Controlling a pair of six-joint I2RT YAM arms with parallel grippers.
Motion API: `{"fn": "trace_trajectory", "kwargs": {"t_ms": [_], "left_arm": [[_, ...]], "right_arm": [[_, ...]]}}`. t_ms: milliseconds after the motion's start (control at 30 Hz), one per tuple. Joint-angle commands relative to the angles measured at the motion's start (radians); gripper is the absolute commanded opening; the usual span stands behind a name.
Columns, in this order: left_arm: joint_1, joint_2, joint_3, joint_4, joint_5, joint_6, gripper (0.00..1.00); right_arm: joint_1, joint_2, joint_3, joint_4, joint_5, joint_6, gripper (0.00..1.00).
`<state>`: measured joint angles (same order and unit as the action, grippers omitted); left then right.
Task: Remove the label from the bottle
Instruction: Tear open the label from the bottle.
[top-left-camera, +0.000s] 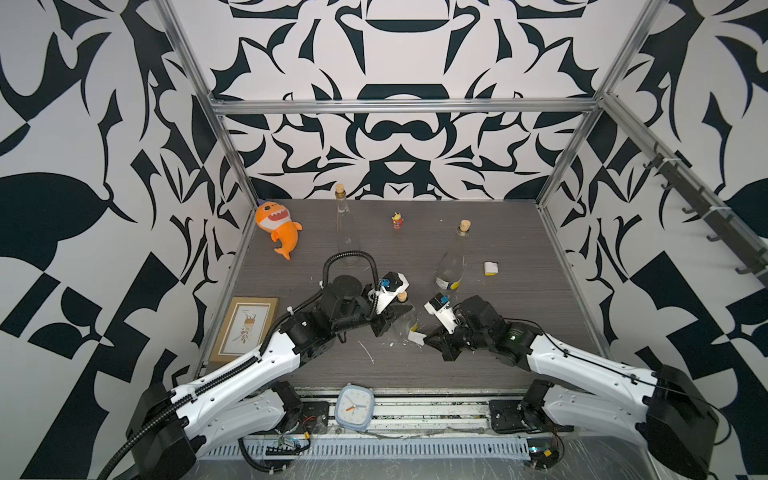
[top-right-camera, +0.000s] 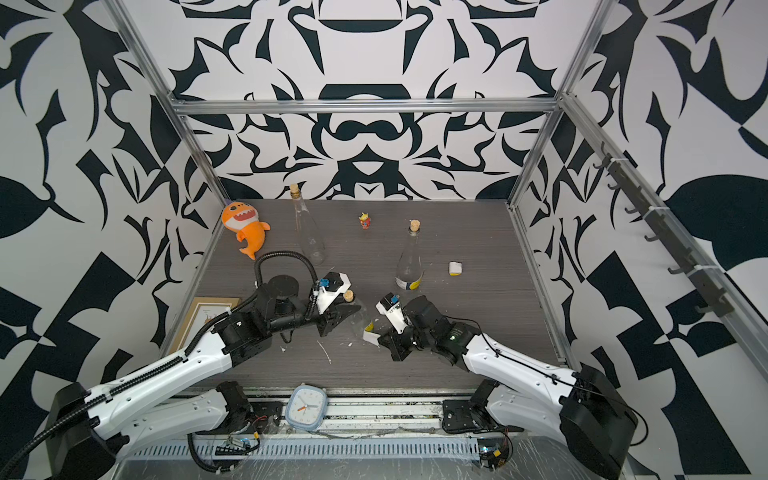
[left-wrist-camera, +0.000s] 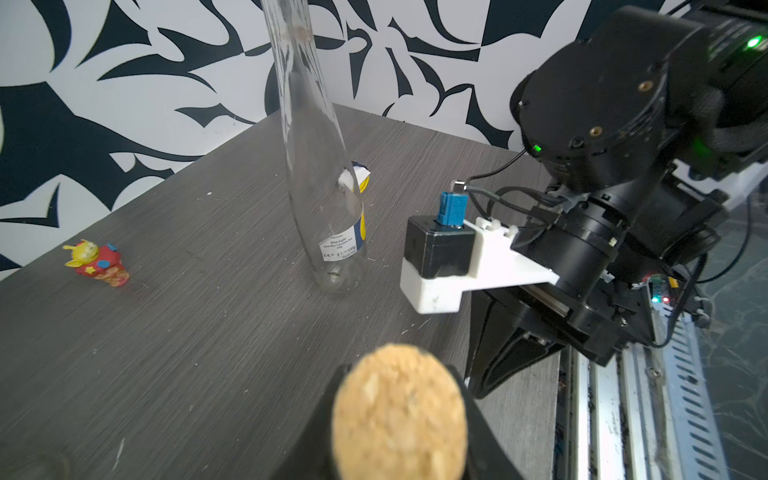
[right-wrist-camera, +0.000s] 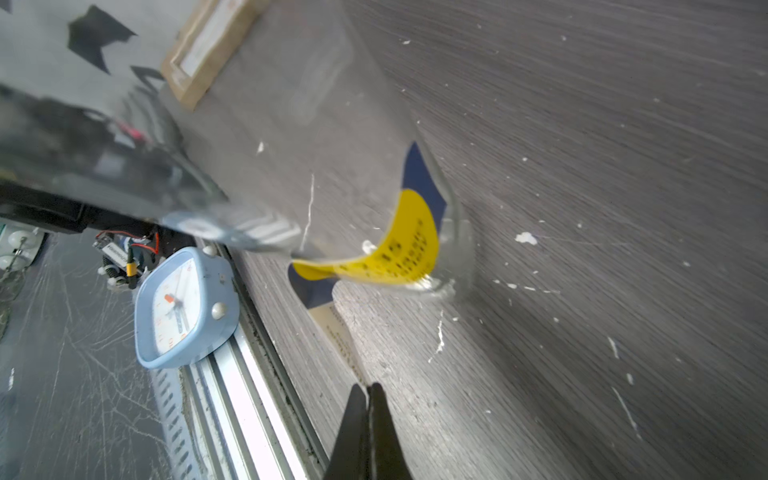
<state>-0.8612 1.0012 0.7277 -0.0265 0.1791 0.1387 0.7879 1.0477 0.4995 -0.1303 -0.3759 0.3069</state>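
— Which one is it working on?

— The clear glass bottle (top-left-camera: 407, 326) near the front middle of the table (top-left-camera: 519, 232), between the two arms. It has a slim, tapering neck and a stopper of pale, crumbly cork (left-wrist-camera: 399, 415).

— What's holding it?

— The left gripper (top-left-camera: 401, 311) is clamped round the neck just under the cork. I can't tell whether the base sits flat on the table.

— And the label?

— The label (right-wrist-camera: 390, 253) is glossy yellow and navy with small black print. It is partly off, curling away low on the glass. The right gripper (right-wrist-camera: 368, 388) has its thin black jaws pressed together on the loose end.

— What about the tabletop?

— Dark grey woodgrain, matte, sprinkled with white paper flecks (right-wrist-camera: 525, 238).
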Motion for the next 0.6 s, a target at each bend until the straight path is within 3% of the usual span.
{"fn": "trace_trajectory", "kwargs": {"t_ms": [0, 133, 367, 567], "left_arm": [[0.01, 0.011, 0.063, -0.124, -0.052, 0.114, 0.0], [0.011, 0.013, 0.095, -0.158, 0.053, 0.177, 0.0], [0.034, 0.049, 0.107, -0.165, 0.183, 0.18, 0.0], [0.074, 0.041, 0.069, -0.109, 0.203, 0.148, 0.0]], "right_arm": [[-0.01, -0.017, -0.011, -0.047, 0.013, -0.006, 0.0], [-0.009, 0.01, -0.042, 0.105, -0.074, 0.013, 0.0], [-0.006, 0.062, -0.049, 0.212, -0.107, 0.023, 0.0], [-0.007, 0.05, -0.06, 0.208, -0.105, 0.025, 0.0]]}}
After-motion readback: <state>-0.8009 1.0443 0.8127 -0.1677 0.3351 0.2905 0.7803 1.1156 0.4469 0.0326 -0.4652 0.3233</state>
